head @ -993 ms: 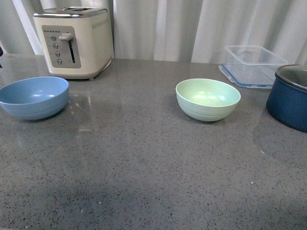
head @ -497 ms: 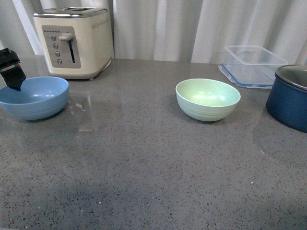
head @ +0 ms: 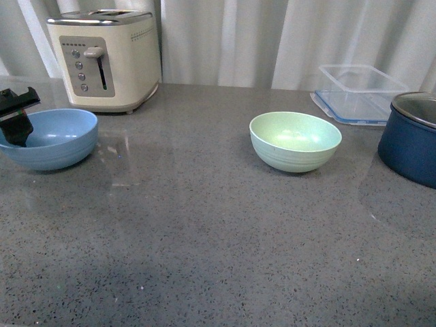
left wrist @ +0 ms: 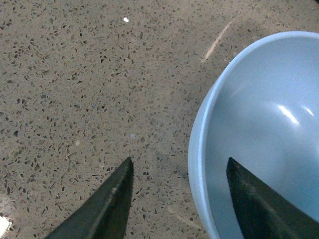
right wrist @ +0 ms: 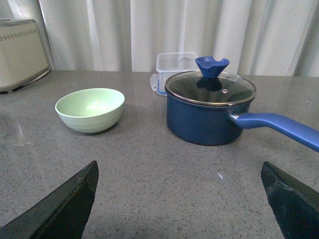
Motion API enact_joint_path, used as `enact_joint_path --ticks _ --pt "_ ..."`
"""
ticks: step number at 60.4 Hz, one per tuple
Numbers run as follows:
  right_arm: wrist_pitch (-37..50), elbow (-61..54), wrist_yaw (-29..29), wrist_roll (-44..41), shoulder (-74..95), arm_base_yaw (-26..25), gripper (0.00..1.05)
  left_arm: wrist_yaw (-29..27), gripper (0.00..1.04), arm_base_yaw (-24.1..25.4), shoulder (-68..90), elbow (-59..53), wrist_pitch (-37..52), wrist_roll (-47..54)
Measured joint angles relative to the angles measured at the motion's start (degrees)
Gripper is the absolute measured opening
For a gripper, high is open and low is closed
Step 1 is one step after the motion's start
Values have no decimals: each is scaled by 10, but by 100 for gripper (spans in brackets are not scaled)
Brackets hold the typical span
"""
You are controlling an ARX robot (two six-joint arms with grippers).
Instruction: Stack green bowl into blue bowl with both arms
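The blue bowl (head: 51, 139) sits at the far left of the grey counter. My left gripper (head: 17, 122) is at its left rim, open. In the left wrist view the left gripper (left wrist: 180, 159) straddles that rim: one finger (left wrist: 107, 209) is over the counter and the other (left wrist: 259, 204) is over the inside of the blue bowl (left wrist: 264, 124). The green bowl (head: 295, 141) stands empty right of centre. My right gripper (right wrist: 179, 163) is open and low over bare counter, well short of the green bowl (right wrist: 90, 109). It does not show in the front view.
A cream toaster (head: 105, 58) stands behind the blue bowl. A clear plastic container (head: 361, 92) is at the back right. A navy pot (right wrist: 209, 112) with a glass lid and a long blue handle (right wrist: 279, 128) stands right of the green bowl. White curtains close off the back.
My left gripper came into the front view from the left edge and dropped onto the blue bowl's left rim. Both bowls have stayed put.
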Motion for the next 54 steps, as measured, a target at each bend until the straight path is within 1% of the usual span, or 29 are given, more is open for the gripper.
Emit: enact_joint_path --ticks 4,6,10,12,19,22,26,33,41,47,54 --pt "0 0 0 0 0 0 95 0 47 0 1 0 0 0" --pt "0 0 0 0 0 0 95 0 43 0 1 0 0 0" --pt "0 0 0 0 0 0 95 1 31 0 0 0 0 0" --pt "0 0 0 0 0 0 95 2 27 0 0 0 0 0" --pt "0 0 0 0 0 0 95 7 7 0 -9 -4 0 -1" --pt "0 0 0 0 0 0 95 12 3 -2 -14 -6 -1 -5" --pt "0 0 0 0 0 0 95 21 4 -7 -28 -12 -2 -7" --pt "0 0 0 0 0 0 95 21 4 -27 -54 -12 -10 -11" --pt "0 0 0 0 0 0 95 18 4 -72 -65 17 -22 -14" --pt "0 0 0 0 0 0 95 17 4 -120 -45 70 -32 -15" --pt "0 0 0 0 0 0 95 16 4 -147 -10 115 -45 -16"
